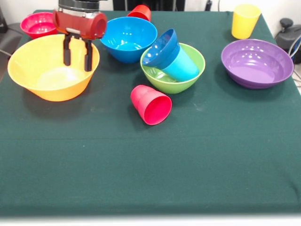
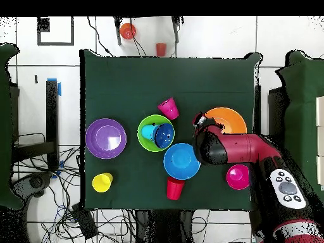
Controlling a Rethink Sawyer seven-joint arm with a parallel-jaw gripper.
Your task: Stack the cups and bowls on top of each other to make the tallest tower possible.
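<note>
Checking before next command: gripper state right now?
Gripper: open, holding nothing, fingers hanging above the orange-yellow bowl.

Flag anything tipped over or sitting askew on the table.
The red plastic cup lies on its side on the cloth. In the green plastic bowl, a light blue cup leans tilted, the small dark blue bowl askew over it.
</note>
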